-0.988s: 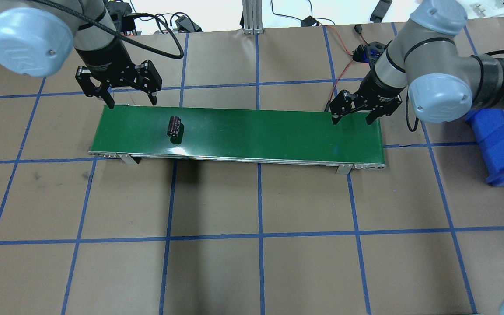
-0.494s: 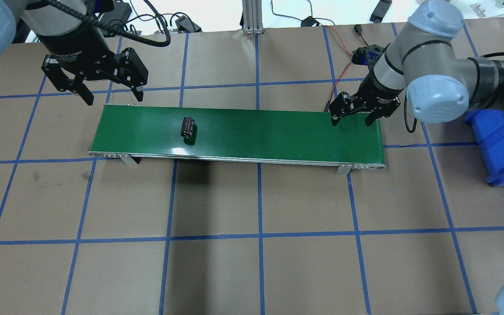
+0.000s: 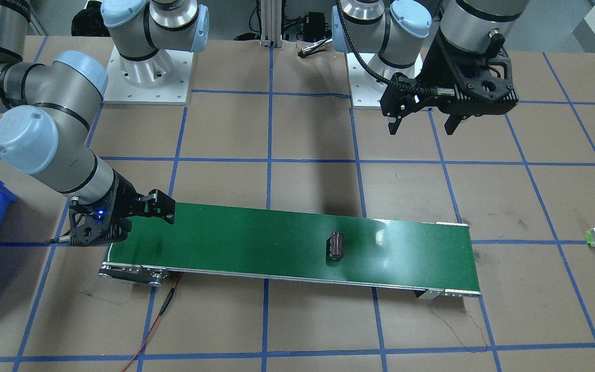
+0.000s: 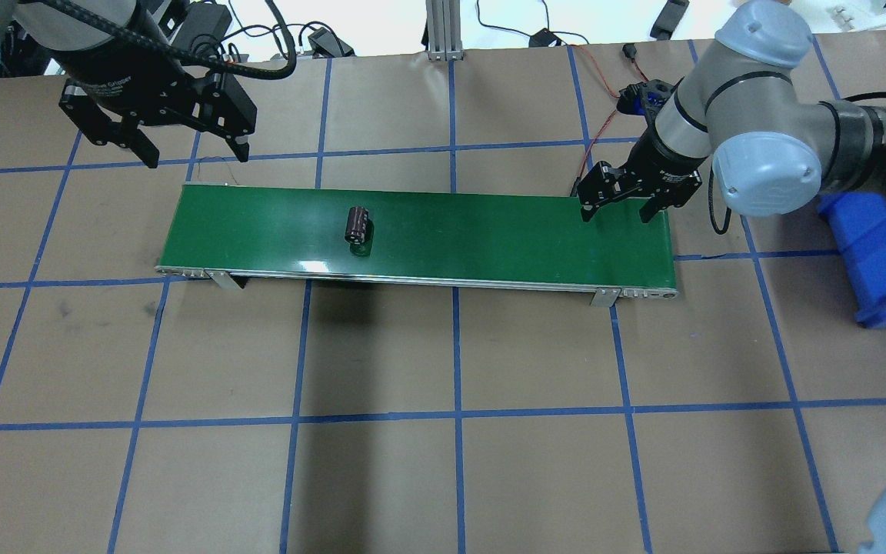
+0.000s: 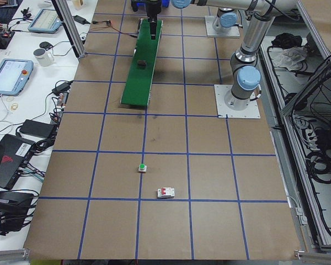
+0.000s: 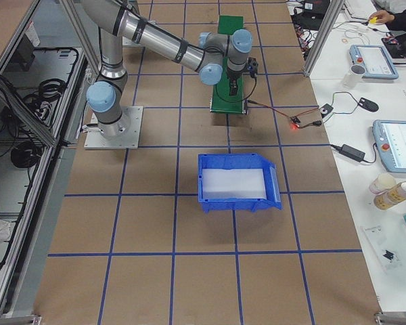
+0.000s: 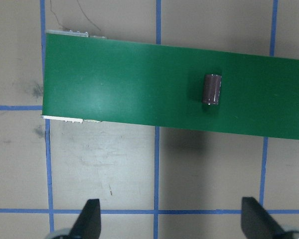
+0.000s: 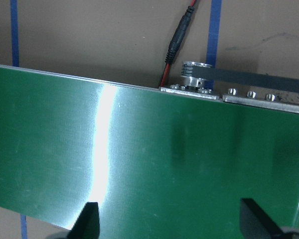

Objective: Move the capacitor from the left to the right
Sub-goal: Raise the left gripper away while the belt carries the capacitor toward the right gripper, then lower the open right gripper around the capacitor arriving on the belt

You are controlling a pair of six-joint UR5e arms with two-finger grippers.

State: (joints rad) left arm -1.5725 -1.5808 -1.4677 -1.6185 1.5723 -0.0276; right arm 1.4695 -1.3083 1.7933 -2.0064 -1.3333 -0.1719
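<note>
Overhead exterior view: the capacitor [image 4: 356, 225] lies on its side on the green conveyor belt [image 4: 489, 231], left of the belt's middle, its long axis across the belt, and nothing touches it. The left gripper [image 4: 197, 158] hangs above the table beside the belt's left part, fingers wide apart and empty, well clear of the part. The right gripper [image 4: 616, 215] hovers low over the belt's right end, fingers also spread and empty; its wrist camera shows only bare green belt between the fingertips. A blue bin [image 4: 885, 254] stands on the table past that end.

By my reading, the placing on the left side is done and the transfer along the belt is the step in hand, with the right arm posted to receive. Next, the capacitor must reach the spread fingers of the right gripper, which then has to close across the short cylinder. Because the part lies crosswise it may roll along the belt, so the closing needs good timing and a centred grip.
</note>
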